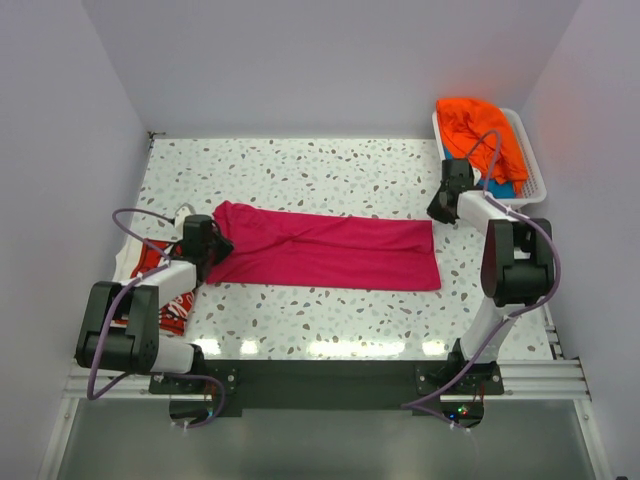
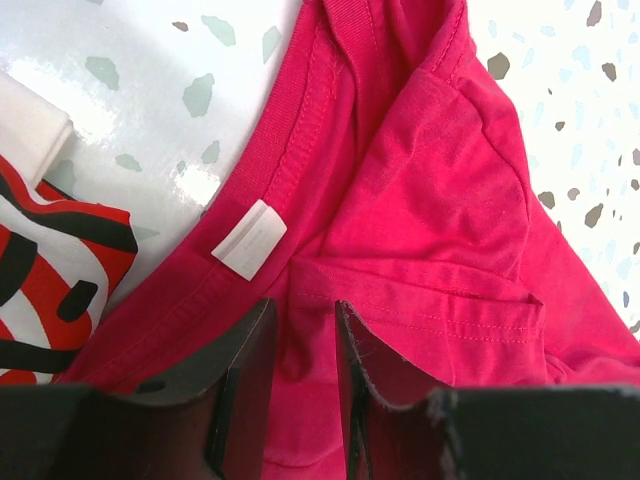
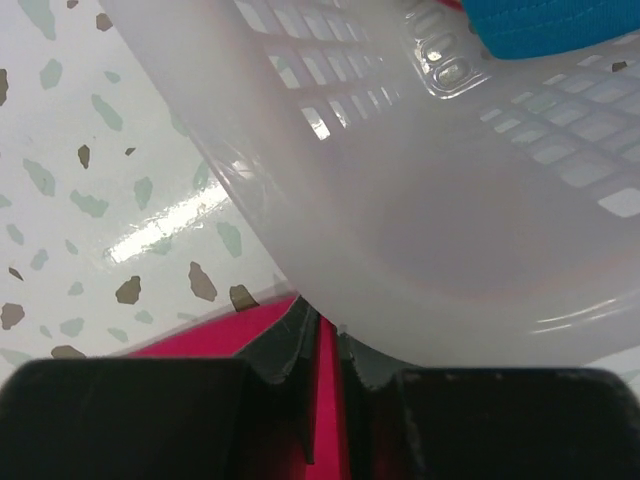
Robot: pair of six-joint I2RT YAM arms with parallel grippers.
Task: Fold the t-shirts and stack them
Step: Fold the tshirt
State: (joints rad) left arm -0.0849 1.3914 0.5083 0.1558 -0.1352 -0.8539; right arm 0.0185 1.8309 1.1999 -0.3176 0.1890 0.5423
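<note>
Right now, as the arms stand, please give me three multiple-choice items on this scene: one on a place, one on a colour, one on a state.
1. Where does the orange t-shirt lie? A) in the white basket B) under the left arm C) mid-table
2. What colour is the flat t-shirt mid-table? A) teal B) orange C) magenta
3. How is the right gripper? A) wide open B) shut on the basket rim C) shut on magenta cloth

1 A: it is heaped in the basket, far right.
2 C: it is a long magenta strip.
3 C: its wrist view shows magenta cloth between nearly closed fingers.
</note>
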